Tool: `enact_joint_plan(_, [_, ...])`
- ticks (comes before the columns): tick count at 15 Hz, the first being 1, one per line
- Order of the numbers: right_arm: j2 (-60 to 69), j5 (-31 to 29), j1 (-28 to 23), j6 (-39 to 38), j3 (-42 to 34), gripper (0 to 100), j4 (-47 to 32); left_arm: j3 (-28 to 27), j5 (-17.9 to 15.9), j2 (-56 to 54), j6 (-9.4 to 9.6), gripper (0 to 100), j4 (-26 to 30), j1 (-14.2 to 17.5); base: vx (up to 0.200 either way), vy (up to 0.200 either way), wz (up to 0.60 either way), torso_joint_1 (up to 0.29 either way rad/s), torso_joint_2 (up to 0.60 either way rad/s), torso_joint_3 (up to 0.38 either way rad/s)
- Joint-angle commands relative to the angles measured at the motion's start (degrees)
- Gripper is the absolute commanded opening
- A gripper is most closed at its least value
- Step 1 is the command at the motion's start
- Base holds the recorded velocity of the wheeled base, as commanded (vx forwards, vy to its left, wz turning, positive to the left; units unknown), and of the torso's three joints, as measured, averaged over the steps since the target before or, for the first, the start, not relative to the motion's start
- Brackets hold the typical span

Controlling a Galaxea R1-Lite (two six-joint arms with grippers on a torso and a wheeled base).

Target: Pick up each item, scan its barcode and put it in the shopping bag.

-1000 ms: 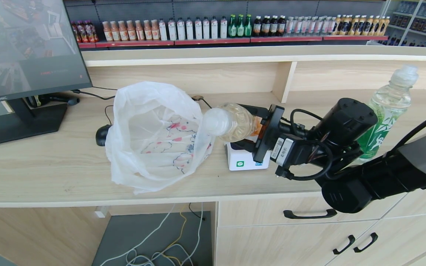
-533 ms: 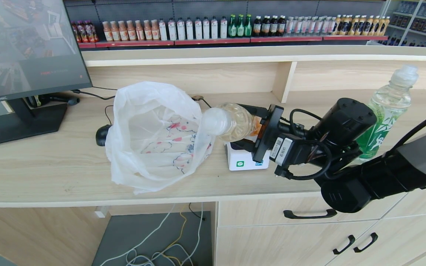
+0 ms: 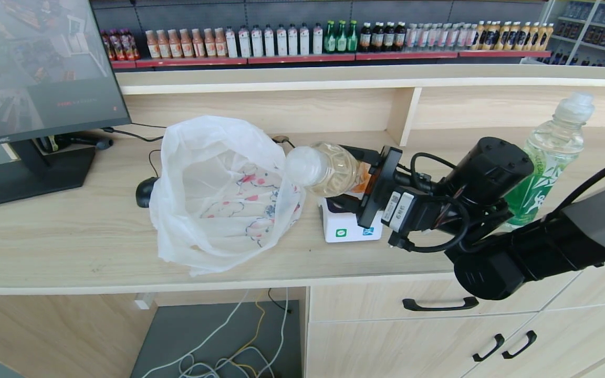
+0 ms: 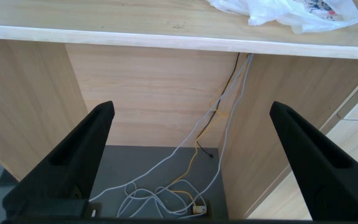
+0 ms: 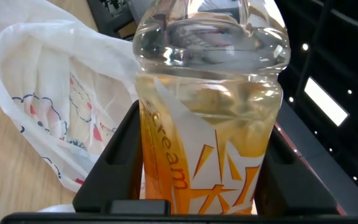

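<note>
Bottle (image 3: 334,170), pale liquid inside, sideways in right jaws, beside shopping bag (image 3: 213,199)

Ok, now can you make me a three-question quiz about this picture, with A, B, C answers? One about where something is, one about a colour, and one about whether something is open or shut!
1. Where is the green-label bottle?
A) lying in the shopping bag
B) standing upright on the counter
C) on the monitor stand

2. What colour is the label on the bottle held in the right end effector?
A) blue
B) orange
C) purple

3. How is the left end effector?
A) open, holding nothing
B) shut on a bag
C) shut on a can

Answers:
1 B, it stands cap-up on the counter.
2 B, the right wrist view shows an orange label on it.
3 A, the left wrist view shows it gaping wide with nothing in it.
</note>
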State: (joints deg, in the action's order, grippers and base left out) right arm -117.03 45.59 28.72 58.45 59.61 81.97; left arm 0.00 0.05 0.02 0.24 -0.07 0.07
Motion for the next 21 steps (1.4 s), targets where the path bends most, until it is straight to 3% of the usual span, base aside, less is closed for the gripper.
enact_joint_plan(1, [0.8, -0.3, 1.1, -0.1, -0.1, 0, 0.1, 0.0, 0.0, 0.0, 0.02, 100, 0.0, 0.0, 0.0, 0.0, 0.0, 0.0, 0.0, 0.0])
enact_joint_plan(8, [3.3, -6.0, 1.8, -3.4, 0.0, 0, 0.5, 0.0, 0.0, 0.0, 0.02, 100, 0.0, 0.0, 0.0, 0.0, 0.0, 0.0, 0.0, 0.0])
enact_joint_plan(18, [8.0, -26.5, 4.4, -22.0, 4.5, 0, 3.1, 0.0, 0.0, 0.0, 0.02, 100, 0.0, 0.0, 0.0, 0.0, 0.0, 0.0, 0.0, 0.0])
enact_joint_plan(21, [8.5, -27.7, 5.3, -26.1, 4.2, 0, 3.1, 0.0, 0.0, 0.0, 0.02, 100, 0.0, 0.0, 0.0, 0.0, 0.0, 0.0, 0.0, 0.0])
